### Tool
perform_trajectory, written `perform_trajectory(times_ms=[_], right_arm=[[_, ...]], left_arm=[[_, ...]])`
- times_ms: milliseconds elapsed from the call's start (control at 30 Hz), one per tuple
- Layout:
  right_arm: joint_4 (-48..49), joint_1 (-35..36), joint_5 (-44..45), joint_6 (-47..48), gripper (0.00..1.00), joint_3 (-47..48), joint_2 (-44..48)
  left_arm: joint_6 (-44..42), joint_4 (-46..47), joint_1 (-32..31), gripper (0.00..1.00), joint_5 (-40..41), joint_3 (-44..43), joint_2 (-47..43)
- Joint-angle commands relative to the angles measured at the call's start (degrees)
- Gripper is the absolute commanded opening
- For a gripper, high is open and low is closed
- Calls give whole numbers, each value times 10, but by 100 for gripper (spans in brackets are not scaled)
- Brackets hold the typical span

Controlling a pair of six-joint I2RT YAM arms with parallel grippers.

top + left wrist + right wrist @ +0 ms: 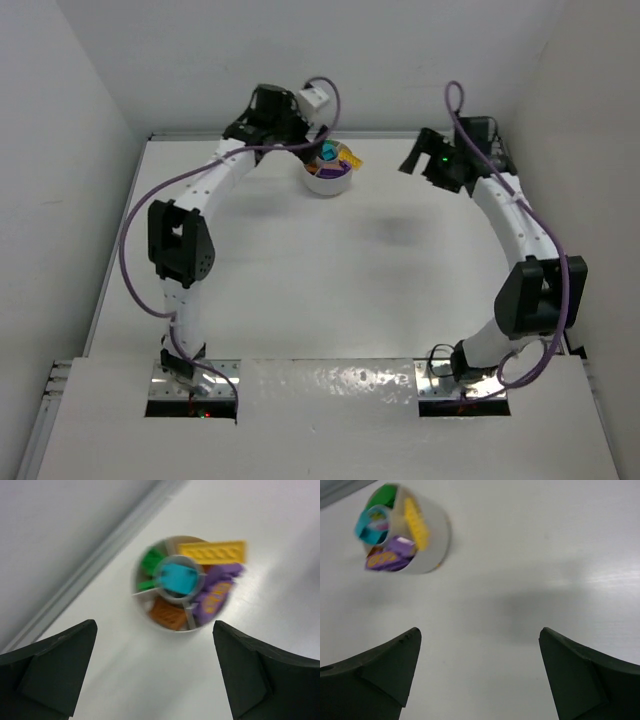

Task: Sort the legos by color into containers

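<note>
Left gripper [154, 642] and right gripper [480, 637] are hovering, fingers spread and empty. The bricks [214, 552] are sitting in the dish [327, 184] near the table's [320, 290] far edge, apparently sorted by colour.

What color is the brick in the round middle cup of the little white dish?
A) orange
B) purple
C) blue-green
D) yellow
C: the blue-green brick lies in the middle well of the dish, with the other colors in the sections ringed around it.
</note>
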State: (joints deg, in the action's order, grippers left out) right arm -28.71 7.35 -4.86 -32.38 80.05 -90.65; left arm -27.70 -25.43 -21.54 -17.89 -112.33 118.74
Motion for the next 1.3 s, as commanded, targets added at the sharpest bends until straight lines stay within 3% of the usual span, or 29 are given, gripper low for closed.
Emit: perform_trajectory(times_ms=[0,133,300,500,600,833,1267], right_arm=[[-62,-116,-60,-79,99,2,-13],[-82,-200,-45,-92,99,-33,1],[-108,-202,101,-56,99,-36,28],[-101,-201,146,-50,99,-45,50],[-96,-201,146,-65,99,-51,57],[-93,-202,138,-54,99,-57,62],[-63,-202,109,-20,99,-95,93]], left_arm=[[142,-15,81,100,104,-56,-68],[177,-73,140,100,220,-41,-89],[222,-112,231,100,290,67,-137],[229,-106,266,100,370,199,-212],[230,-93,266,100,381,238,-245],[257,-92,266,100,331,223,-250],[242,-87,266,100,339,234,-265]])
